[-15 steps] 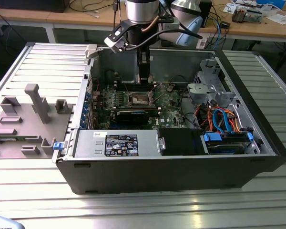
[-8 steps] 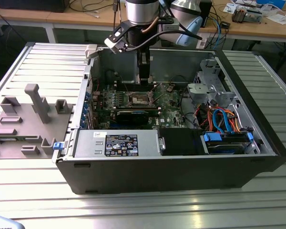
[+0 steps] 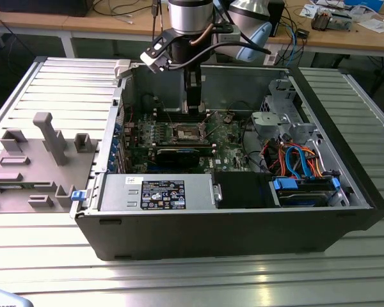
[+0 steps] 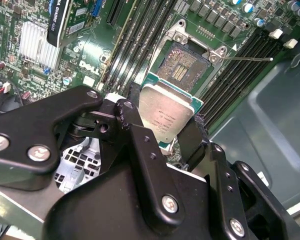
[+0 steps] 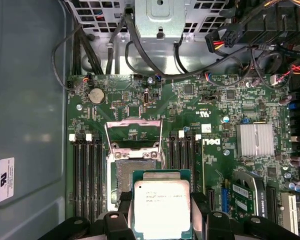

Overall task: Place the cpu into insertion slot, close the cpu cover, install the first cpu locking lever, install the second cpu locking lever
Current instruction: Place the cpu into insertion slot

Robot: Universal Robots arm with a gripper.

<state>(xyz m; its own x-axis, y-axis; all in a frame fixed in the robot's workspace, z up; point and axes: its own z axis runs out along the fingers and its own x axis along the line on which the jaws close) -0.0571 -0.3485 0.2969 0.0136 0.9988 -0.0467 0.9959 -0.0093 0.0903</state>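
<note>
My gripper (image 4: 162, 122) is shut on the cpu (image 4: 165, 111), a flat square chip with a silver top on a green edge. One black finger (image 4: 128, 111) sits against each of two opposite chip edges. The chip hangs just above the green motherboard (image 5: 190, 107), partly overlapping the insertion slot (image 5: 131, 171), whose dark contact field lies uncovered. The cpu cover (image 5: 133, 131) is swung up, off the slot. A thin wire lever (image 4: 250, 58) sticks out beside the slot (image 4: 182, 70). In the exterior view the gripper (image 3: 192, 96) reaches down into the open computer case over the slot (image 3: 185, 133).
Black memory slots (image 5: 87, 175) flank the slot on both sides. A round coin battery (image 5: 95, 95) and a finned heatsink (image 5: 255, 140) sit on the board. The case walls, a labelled power supply (image 3: 157, 192) and a drive cage with cables (image 3: 294, 160) hem in the board. A grey fixture (image 3: 38, 160) lies outside.
</note>
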